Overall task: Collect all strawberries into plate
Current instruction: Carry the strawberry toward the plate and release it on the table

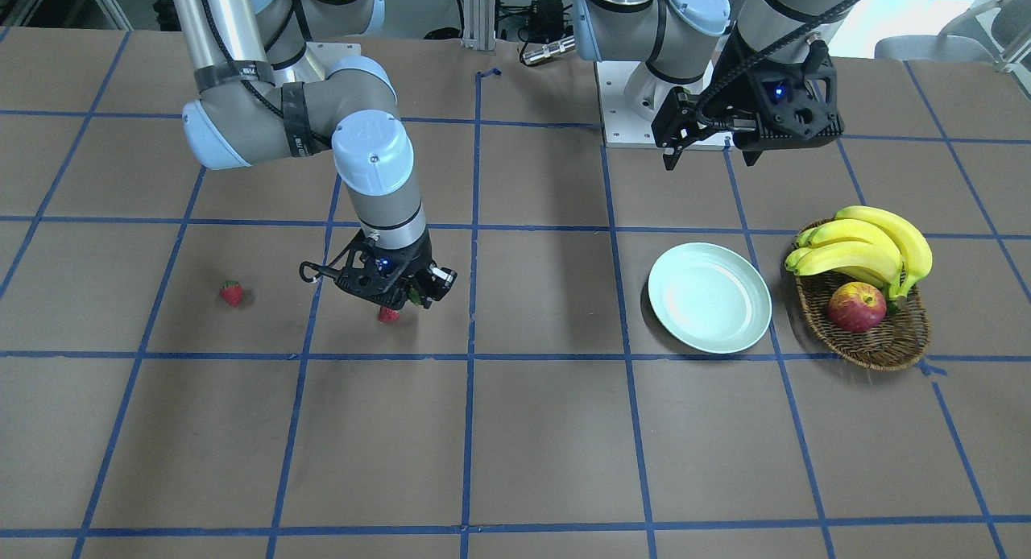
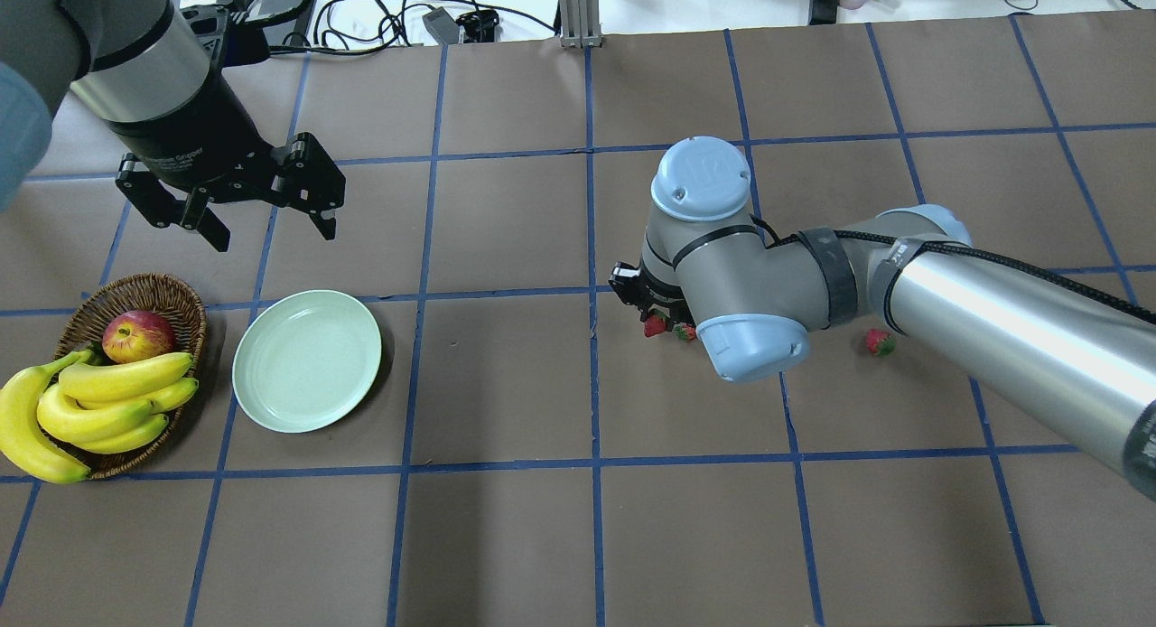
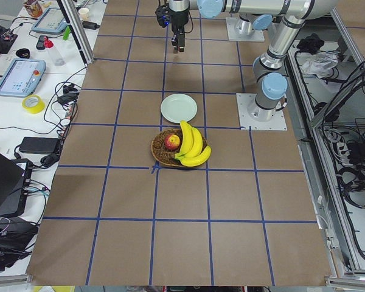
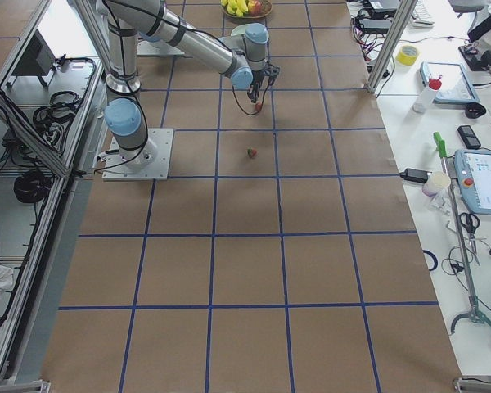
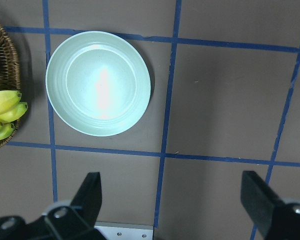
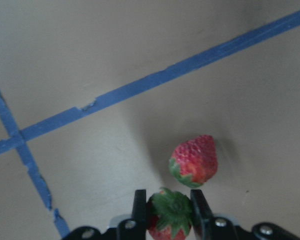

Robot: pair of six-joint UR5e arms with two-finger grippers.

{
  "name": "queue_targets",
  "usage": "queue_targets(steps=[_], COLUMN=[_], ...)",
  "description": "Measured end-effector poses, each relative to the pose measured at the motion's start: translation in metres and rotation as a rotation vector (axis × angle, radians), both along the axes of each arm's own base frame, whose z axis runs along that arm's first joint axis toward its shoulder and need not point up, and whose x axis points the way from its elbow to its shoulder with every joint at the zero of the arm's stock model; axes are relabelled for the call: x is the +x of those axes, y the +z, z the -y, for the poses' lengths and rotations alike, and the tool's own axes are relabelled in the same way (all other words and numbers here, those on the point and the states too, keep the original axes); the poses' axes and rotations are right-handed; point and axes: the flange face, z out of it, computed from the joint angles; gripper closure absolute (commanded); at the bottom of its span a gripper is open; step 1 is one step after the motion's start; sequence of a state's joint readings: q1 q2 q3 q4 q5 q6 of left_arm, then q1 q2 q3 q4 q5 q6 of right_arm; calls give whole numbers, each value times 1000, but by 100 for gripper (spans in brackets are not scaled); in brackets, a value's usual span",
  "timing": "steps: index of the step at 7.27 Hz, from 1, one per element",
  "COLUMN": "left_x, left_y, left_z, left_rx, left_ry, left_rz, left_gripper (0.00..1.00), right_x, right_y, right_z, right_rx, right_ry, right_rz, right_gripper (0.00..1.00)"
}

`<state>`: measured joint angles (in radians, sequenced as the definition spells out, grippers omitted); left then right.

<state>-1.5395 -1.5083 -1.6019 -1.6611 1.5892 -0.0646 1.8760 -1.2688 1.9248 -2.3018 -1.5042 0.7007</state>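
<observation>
Pinching a strawberry point(image 6: 170, 222) between narrowly parted fingers point(image 6: 139, 202), my right gripper point(image 6: 170, 202) is holding it cap-up; the wrist view's edge is cutting off its body, so I cannot tell whether it is clearing the table point(image 6: 90, 75). Just beyond them a second strawberry point(image 6: 195, 160) is lying, a third strawberry point(image 1: 231, 292) sitting farther off. Well away on the opposite side the plate point(image 2: 307, 360) is lying bare, leaving all three deliveries; my left gripper point(image 2: 271, 232) is hanging wide open near it.
</observation>
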Motion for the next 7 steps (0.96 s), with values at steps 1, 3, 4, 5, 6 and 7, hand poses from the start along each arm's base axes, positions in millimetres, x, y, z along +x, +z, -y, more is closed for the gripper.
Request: queue_targets(steps=[1, 3, 4, 5, 6, 7], left_x=[0, 0, 1, 3, 4, 4], left_y=[0, 0, 0, -1, -1, -2], left_z=[0, 0, 0, 0, 0, 0], left_rx=[0, 1, 3, 4, 6, 10], left_ry=[0, 0, -1, -2, -5, -9], left_rz=[0, 1, 10, 23, 30, 30], left_gripper=[0, 0, 0, 0, 0, 0], right_x=[38, 108, 126, 134, 136, 137], right_y=[14, -6, -25, -37, -44, -43], right_z=[-5, -25, -32, -35, -36, -36], right_rx=[1, 22, 28, 34, 39, 34], right_ry=[18, 35, 37, 37, 37, 38], right_rz=[57, 105, 107, 101, 95, 94], right_gripper=[100, 100, 81, 2, 0, 0])
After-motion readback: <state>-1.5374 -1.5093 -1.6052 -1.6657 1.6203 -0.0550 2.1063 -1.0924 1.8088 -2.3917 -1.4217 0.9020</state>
